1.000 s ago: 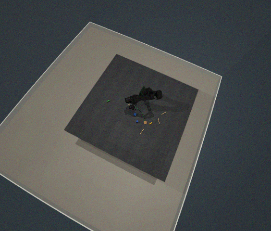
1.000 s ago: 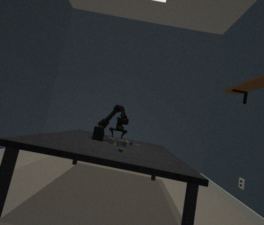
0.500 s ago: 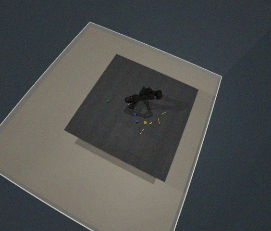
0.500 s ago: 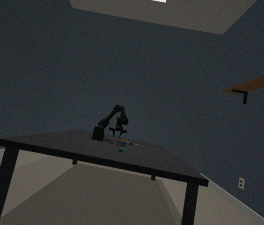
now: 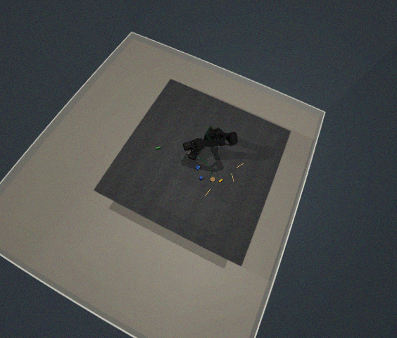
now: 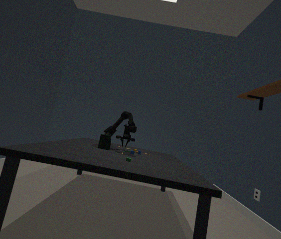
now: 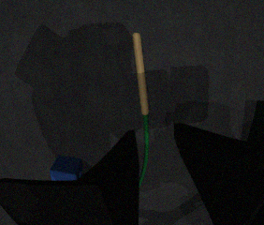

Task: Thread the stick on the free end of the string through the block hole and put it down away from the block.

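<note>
string (image 7: 146, 141) partly hidden behind gripper (image 7: 155, 128) (image 6: 124, 147); button end unseen up close.

Between the parted jaws (image 5: 192, 157) (image 6: 124, 147) there is a gap, with the green string (image 5: 205, 163) (image 7: 146, 145) running into it and the wooden stick (image 7: 140, 75) lying ahead. A blue block (image 5: 197, 167) (image 6: 132, 152) (image 7: 66, 169) stands in the way on one side, close by one finger in the wrist view. Table (image 5: 140, 174) (image 6: 58, 154) lies open between that block and the green block (image 5: 158, 147) (image 6: 128, 159), well apart from it.
</note>
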